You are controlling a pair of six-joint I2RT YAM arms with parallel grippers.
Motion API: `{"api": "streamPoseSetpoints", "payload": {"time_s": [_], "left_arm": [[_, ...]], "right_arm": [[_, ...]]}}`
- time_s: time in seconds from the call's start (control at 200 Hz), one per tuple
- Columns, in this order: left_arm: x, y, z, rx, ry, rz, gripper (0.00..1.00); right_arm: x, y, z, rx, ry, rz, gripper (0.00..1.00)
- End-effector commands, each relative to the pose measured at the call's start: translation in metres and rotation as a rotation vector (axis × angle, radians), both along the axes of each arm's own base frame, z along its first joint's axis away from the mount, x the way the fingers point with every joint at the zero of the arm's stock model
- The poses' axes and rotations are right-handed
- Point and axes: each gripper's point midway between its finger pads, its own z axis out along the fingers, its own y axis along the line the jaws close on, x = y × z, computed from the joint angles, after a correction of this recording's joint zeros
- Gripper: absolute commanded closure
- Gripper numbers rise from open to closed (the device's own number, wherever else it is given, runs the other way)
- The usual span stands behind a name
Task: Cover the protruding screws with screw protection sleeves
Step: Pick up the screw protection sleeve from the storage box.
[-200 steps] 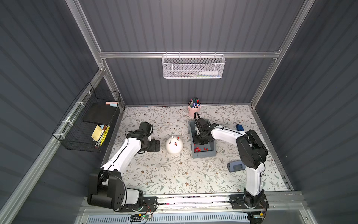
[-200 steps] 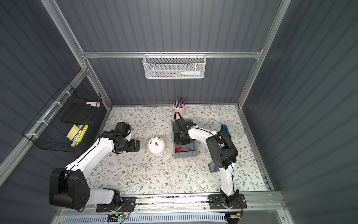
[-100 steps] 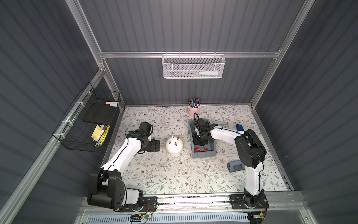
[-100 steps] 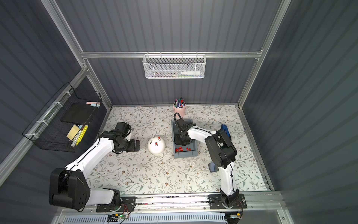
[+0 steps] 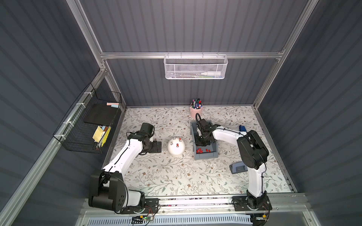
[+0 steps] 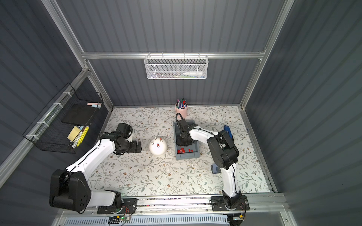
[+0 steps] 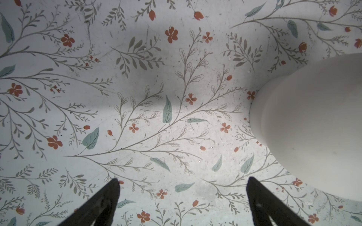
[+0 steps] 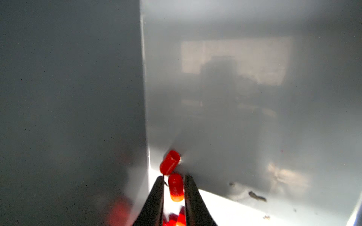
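The red caps (image 8: 176, 186) are small, glossy and round-ended. A loose cluster of them lies in the grey bin (image 5: 205, 156), at the end nearer the arms' bases. On the white dome (image 5: 176, 149) beside the bin, two screws (image 5: 174, 138) stand bare and silvery and two show red tips. The right gripper (image 8: 174, 176) reaches down into the bin. Its fingers are nearly together with one cap between them, and a second cap lies just beyond the tips. I cannot tell whether it truly pinches the cap. The left gripper (image 7: 183, 181) is spread wide and holds nothing, over the table (image 7: 137, 97) just beside the dome.
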Motion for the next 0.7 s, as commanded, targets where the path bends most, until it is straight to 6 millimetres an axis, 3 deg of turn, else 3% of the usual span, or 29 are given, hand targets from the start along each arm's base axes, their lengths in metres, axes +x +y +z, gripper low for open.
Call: {"api": "streamPoseSetpoints", "payload": {"time_s": [0.0,0.695], "left_arm": [[-0.007,0.0,0.004,0.006,0.01,-0.014,0.01],[-0.007,-0.004,0.002,-0.016,0.016,-0.012,0.01]], "right_arm": [[-0.004,-0.005,-0.005,-0.032,0.013,0.007,0.78],[0.001,-0.004,-0.02,-0.067,0.024,0.038,0.77]]}}
